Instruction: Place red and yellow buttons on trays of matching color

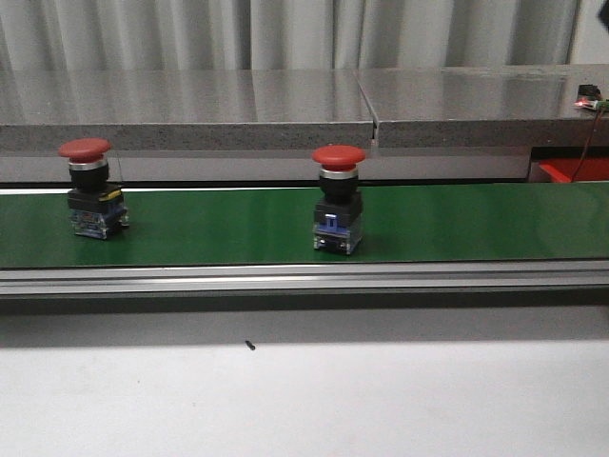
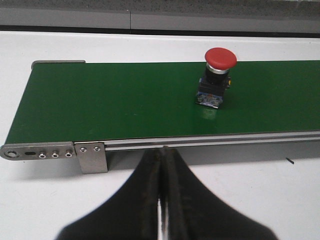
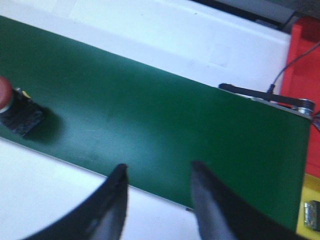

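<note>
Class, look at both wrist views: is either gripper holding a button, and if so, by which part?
Neither. The left gripper is shut on nothing, the right gripper is open and empty. Both red buttons stand untouched on the green belt.

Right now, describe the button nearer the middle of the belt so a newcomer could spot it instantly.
Find the green conveyor belt running across the front view. Two red-capped buttons stand on it; the one you want sits near mid-belt. Unlike the left button with yellow on its base, its base shows a blue part.
</note>
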Available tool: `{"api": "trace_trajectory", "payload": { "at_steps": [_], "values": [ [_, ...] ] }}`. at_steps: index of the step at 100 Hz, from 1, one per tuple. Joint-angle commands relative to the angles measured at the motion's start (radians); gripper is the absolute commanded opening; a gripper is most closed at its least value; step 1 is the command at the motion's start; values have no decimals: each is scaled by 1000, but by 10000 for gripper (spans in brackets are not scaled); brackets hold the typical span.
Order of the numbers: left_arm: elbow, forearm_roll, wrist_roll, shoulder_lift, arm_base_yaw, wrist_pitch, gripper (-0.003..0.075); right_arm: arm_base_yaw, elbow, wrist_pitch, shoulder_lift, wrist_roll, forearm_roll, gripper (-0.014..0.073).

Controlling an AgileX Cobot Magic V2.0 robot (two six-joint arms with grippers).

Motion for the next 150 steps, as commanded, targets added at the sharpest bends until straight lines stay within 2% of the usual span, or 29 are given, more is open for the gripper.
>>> {"api": "trace_trajectory", "payload": {
  "at_steps": [1, 6, 21, 50, 89, 113, 123, 131, 142, 150],
  "values": [
    [-26, -14, 0, 7, 0, -77, -20, 39, -78, 2, 36, 9, 0, 604],
    [-26, -14, 0, 7, 0, -77, -20, 60, -108, 38, 70, 18, 8, 668],
    [-26, -14, 0, 7, 0, -77, -20, 115, -161, 88, 147, 92, 41, 626],
    [-26, -14, 0, 7, 0, -77, -20, 183, -215, 115, 266, 211, 78, 626],
    [-26, -14, 0, 7, 0, -77, -20, 183, -216, 45, 342, 191, 81, 625],
    [-26, -14, 0, 7, 0, -77, -20, 183, -216, -51, 399, 168, 81, 620],
    [-26, -14, 0, 7, 0, -77, -20, 183, -216, -56, 414, 168, 80, 549],
    [-26, -14, 0, 7, 0, -77, -20, 183, -216, -53, 421, 168, 80, 418],
    [-26, -14, 0, 7, 0, -77, -20, 183, -216, -61, 426, 168, 80, 286],
    [-26, -14, 0, 7, 0, -77, -20, 183, -216, -68, 425, 168, 80, 236]
  ]
}}
